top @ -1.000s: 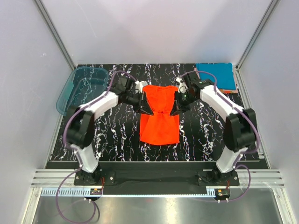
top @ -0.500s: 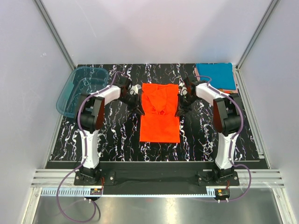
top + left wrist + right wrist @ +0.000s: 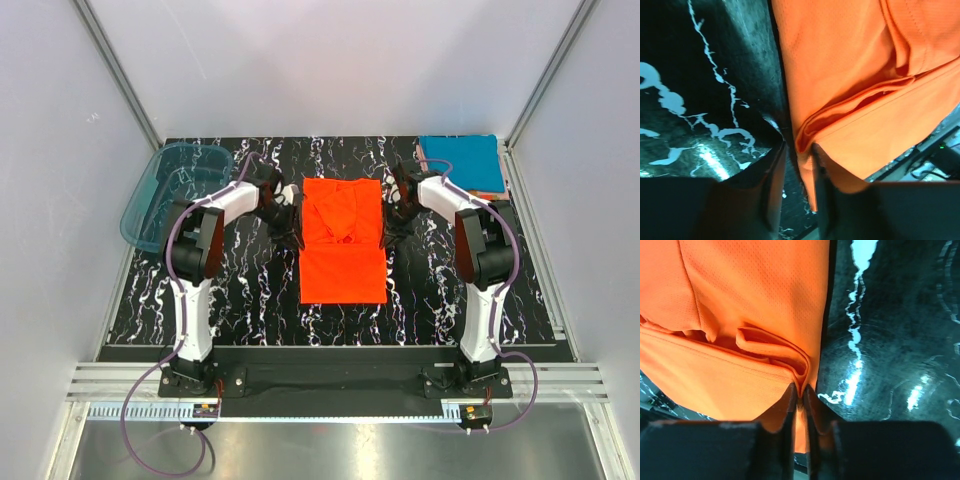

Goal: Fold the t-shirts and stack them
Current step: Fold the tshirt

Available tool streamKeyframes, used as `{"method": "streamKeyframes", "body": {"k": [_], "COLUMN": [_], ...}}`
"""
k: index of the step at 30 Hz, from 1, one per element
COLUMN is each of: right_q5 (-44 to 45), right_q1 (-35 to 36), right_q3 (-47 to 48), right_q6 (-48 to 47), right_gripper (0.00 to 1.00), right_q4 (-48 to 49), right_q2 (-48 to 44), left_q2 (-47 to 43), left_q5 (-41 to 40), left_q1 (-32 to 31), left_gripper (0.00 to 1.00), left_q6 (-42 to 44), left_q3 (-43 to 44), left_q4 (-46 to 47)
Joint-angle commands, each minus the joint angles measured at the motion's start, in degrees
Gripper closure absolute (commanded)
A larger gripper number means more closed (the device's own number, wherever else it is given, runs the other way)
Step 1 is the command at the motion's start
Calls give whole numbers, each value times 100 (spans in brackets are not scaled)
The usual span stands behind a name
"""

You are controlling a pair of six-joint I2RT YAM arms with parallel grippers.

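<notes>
The bright orange-red t-shirt (image 3: 342, 240) lies flat mid-table as a tall rectangle, with a folded layer over its near half. It also shows in the left wrist view (image 3: 850, 65) and the right wrist view (image 3: 750, 295). My left gripper (image 3: 292, 232) is at its left edge. In the left wrist view (image 3: 796, 150) the jaws stand slightly apart with the cloth edge between them. My right gripper (image 3: 388, 232) is at its right edge, and in the right wrist view (image 3: 800, 390) it is pinched shut on the folded edge. A teal blue folded t-shirt (image 3: 460, 162) lies at the far right corner.
A translucent teal plastic tub (image 3: 170, 190) stands at the far left of the table. The black marbled table top (image 3: 250, 290) shows bare on both sides of the orange shirt. Metal frame posts and white walls close in the back and sides.
Both grippers carried the shirt's pinched edges away from the arm bases and lowered them. The shirt went from waisted and lifted to a flat folded rectangle. The left jaws now stand apart.
</notes>
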Motion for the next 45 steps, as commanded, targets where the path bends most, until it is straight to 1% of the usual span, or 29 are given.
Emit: {"method": "streamKeyframes", "body": {"k": [1,2,4,5,6,8,9,10,11,12,14,15,16,18,19,20,23,25,27,31,32,36,40,43,45], "right_q5": [358,384,490,534,595,543,334,228,131,-70,-308,-362,-415,-424,-415,-424,-310,-82,242,516,508,193,-98,-73,68], "right_q1": [20,20,20,20,20,20,29,29,38,55,56,56,56,56,47,56,38,38,38,29,38,38,38,38,38], "right_q3": [389,503,618,723,758,864,899,925,978,987,1022,1040,1040,953,935,952,839,785,732,847,908,1128,1172,1041,926], "right_q6": [-82,-81,-55,-46,-11,50,42,68,103,138,287,331,427,472,481,455,446,420,376,200,209,392,525,455,394], "right_gripper": [82,71,64,54,50,45,44,44,46,50,56,64,69,80,93,100,100,100,100,100,100,100,100,100,100], "right_q4": [-195,-317,-432,-528,-564,-617,-626,-617,-573,-512,-380,-327,-266,-20,16,33,165,200,131,-124,-168,-300,-178,-108,-72], "right_q2": [-5,-13,-101,-145,-189,-268,-268,-225,-189,-154,-14,30,109,189,345,443,681,751,743,586,497,93,83,346,478], "left_q2": [-428,-498,-770,-859,-955,-1148,-1176,-1185,-1141,-1097,-896,-790,-702,-405,-289,-149,335,458,459,196,-48,-506,-499,-228,-61], "left_q5": [-382,-391,-574,-645,-698,-603,-480,-183,-32,230,460,574,567,401,322,208,-328,-644,-769,-734,-717,-638,-541,-462,-505], "left_q1": [3,3,-15,-23,-32,-58,-67,-85,-137,-172,-225,-234,-252,-261,-261,-261,-261,-261,-261,-270,-270,-278,-278,-252,-252], "left_gripper": [62,62,60,59,58,58,58,59,60,63,67,69,73,76,77,80,84,85,84,83,83,78,76,73,73], "left_q6": [109,109,83,74,56,-40,-75,-137,-242,-321,-566,-638,-664,-639,-621,-551,-437,-401,-349,-252,-260,-313,-383,-436,-410], "left_q3": [321,339,365,392,392,357,331,270,243,182,120,111,111,181,225,269,506,481,410,322,304,365,427,419,418], "left_q4": [-98,-107,-115,-150,-151,-89,33,104,183,384,587,736,772,781,746,702,352,271,263,236,236,192,306,359,333]}}
